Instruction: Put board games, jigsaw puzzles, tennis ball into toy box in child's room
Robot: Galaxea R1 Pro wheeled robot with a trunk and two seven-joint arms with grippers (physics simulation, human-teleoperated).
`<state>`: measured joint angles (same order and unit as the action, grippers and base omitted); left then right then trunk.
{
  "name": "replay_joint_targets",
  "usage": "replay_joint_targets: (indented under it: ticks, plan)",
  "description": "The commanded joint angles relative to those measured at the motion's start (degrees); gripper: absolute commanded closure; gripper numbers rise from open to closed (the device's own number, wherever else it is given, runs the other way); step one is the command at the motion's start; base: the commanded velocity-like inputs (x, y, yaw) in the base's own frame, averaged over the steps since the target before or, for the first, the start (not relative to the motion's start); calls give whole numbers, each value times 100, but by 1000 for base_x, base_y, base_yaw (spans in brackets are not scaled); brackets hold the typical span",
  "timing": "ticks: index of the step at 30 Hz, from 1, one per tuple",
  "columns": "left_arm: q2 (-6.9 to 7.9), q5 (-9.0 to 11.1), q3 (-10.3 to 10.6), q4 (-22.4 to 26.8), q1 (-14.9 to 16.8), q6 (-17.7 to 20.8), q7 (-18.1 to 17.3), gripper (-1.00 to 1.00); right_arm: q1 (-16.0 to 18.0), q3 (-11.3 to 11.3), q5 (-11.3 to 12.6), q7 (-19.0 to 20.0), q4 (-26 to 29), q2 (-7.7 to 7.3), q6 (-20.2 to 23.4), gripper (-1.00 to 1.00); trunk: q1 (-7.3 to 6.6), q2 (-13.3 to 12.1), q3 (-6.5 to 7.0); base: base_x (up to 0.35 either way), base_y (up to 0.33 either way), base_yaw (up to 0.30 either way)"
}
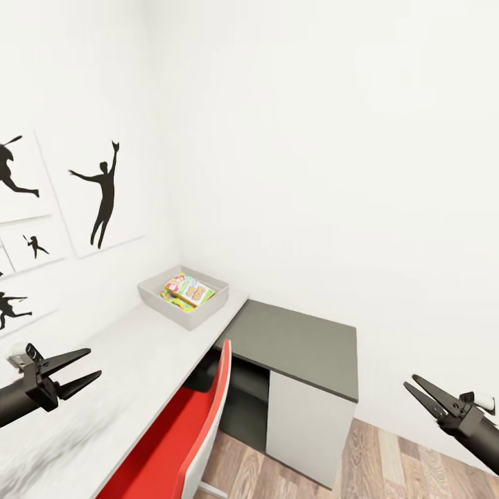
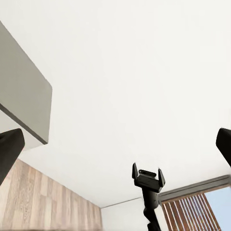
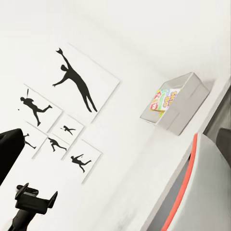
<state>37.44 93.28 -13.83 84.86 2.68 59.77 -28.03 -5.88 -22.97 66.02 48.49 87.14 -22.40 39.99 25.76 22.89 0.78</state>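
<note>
Toy box [image 1: 184, 296] at far end of desk [image 1: 125, 374], tucked in wall corner, bright game boxes [image 1: 188, 289] inside. Rest of desk top looks bare from here. Left tool [image 1: 77, 367] over near desk end, jaws apart, empty. Right tool [image 1: 417, 389] out over wooden floor [image 1: 388, 457], jaws apart, empty.

Risks, my guess: red chair [image 1: 187, 443] pushed under desk edge could catch base or elbow on turning. Dark cabinet [image 1: 305, 360] corner juts toward right arm. Open floor lies right of cabinet.
</note>
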Motion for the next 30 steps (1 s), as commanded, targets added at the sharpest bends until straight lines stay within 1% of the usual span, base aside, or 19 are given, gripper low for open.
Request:
replay_joint_targets:
  ticks: [1,22,30]
  plan:
    - [0,-29,0,-5,4,23,-36,-100,-3,-11,33,-7,-4,-1,38,-100,2,2,7,0,0,-222]
    - [-3,-29,3,-5,4,23,-36,-100,-6,-67,26,-7,-40,-1,45,-100,2,2,149,-35,13,-222]
    - [-2,-29,3,-5,4,23,-36,-100,-2,-74,25,-7,-57,-1,52,-100,2,2,203,-178,0,-222]
